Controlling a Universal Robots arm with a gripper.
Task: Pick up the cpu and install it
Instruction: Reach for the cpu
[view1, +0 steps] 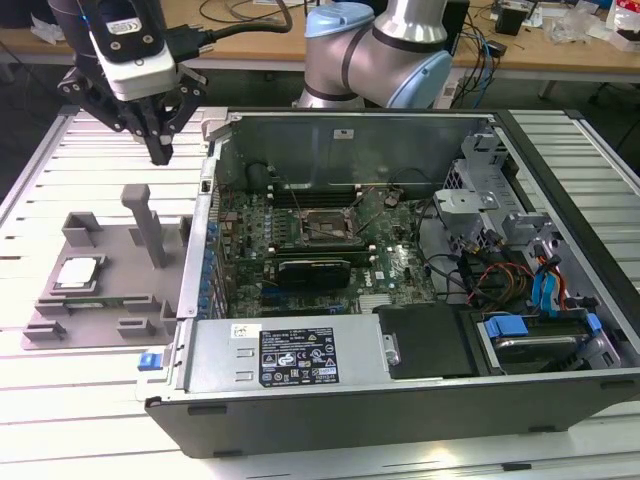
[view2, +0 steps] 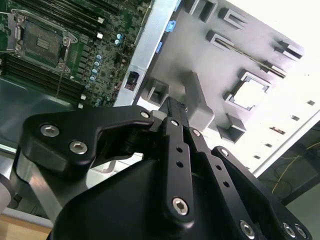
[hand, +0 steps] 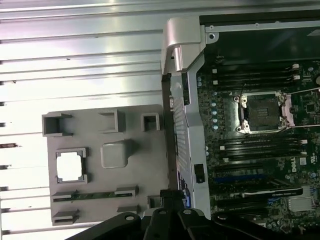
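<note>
The cpu (view1: 78, 272) is a small pale silvery square lying flat in a pocket of the grey fixture tray (view1: 110, 300), at the exterior view's left. It also shows in the first wrist view (hand: 70, 166) and the second wrist view (view2: 251, 93). My gripper (view1: 160, 150) hangs above the tray's far side, well clear of the cpu, with its black fingers shut together and nothing between them. The motherboard's dark socket (view1: 325, 228) with its metal frame sits inside the open computer case (view1: 300, 360); the socket (hand: 262, 112) looks bare.
A tall upright block (view1: 150, 225) rises from the tray just below the gripper. The case's metal wall (view1: 195, 270) stands between tray and motherboard. Cables and drive bays (view1: 520, 270) crowd the case's right side. The slatted table (view1: 60, 400) surrounds everything.
</note>
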